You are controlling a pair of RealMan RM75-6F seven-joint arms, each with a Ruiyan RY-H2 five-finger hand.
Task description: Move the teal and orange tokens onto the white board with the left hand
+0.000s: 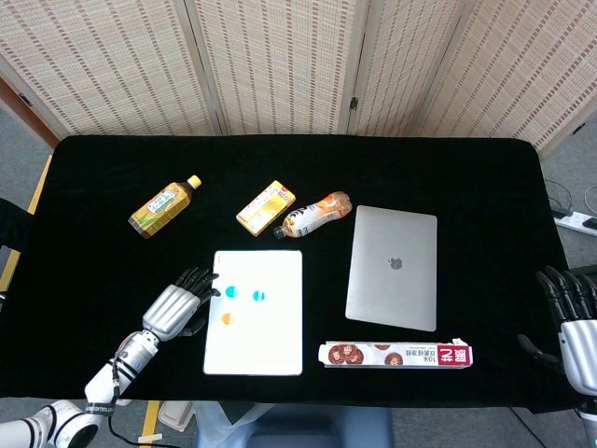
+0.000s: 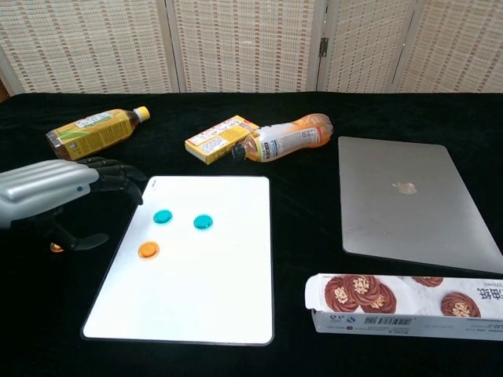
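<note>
The white board [image 1: 266,345] [image 2: 204,290] lies on the black table. On its left part sit two teal tokens [image 1: 232,290] [image 1: 259,296] [image 2: 163,217] [image 2: 203,222] and one orange token [image 1: 225,319] [image 2: 148,250]. A second orange token [image 2: 56,247] lies on the cloth left of the board, partly hidden under my left hand [image 1: 177,308] [image 2: 55,196]. That hand hovers just off the board's left edge, fingers apart, holding nothing. My right hand [image 1: 571,317] stays at the table's right edge, fingers spread and empty.
A green tea bottle [image 1: 164,206] lies at the back left. A yellow box [image 1: 266,207] and an orange bottle [image 1: 312,215] lie behind the board. A closed laptop [image 1: 393,267] sits to the right, with a long snack box [image 1: 395,355] in front of it.
</note>
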